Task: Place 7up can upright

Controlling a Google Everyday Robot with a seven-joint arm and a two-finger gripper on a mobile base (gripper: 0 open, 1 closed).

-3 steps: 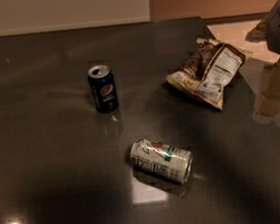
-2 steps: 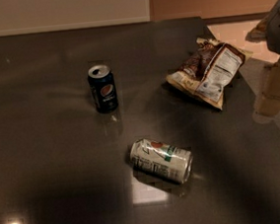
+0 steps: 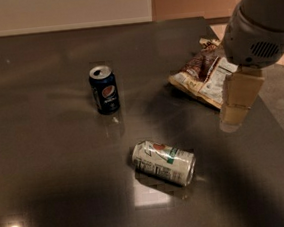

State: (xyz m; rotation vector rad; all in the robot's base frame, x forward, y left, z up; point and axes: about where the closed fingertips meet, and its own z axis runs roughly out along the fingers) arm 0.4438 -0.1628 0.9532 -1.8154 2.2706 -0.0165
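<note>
— Begin with the largest item.

— The desk (image 3: pixel 46 160): a dark, polished slab, glossy enough to throw back lamp glare near its near-left corner and a pale patch under the fallen can. Its right edge runs aslant, with lighter floor beyond it.

— And the machine?

— The robot arm (image 3: pixel 259 24) comes in over the far-right corner: a rounded, pale grey casing, smooth, with a small slotted vent. Below it hangs the gripper (image 3: pixel 234 116), a blocky beige piece with flat faces, poised above the desk just inside the right edge. How far it is open I cannot tell. It is well apart from both cans.

— Loose items?

— A snack bag (image 3: pixel 201 74), crinkled foil, brown with a white printed panel, lies flat near the right edge towards the far-right corner. The gripper stands just in front of its near end.

— The cans?

— The Pepsi can (image 3: pixel 104 90), a dark blue cylinder with a silver top, stands upright left of centre, towards the far edge. The 7up can (image 3: pixel 163 162), silver-white aluminium with green lettering and a red spot, lies on its side about mid-desk, nearer the near edge, with one round end turned towards the near-right corner. It rests on the surface, between the Pepsi can and the near edge.
</note>
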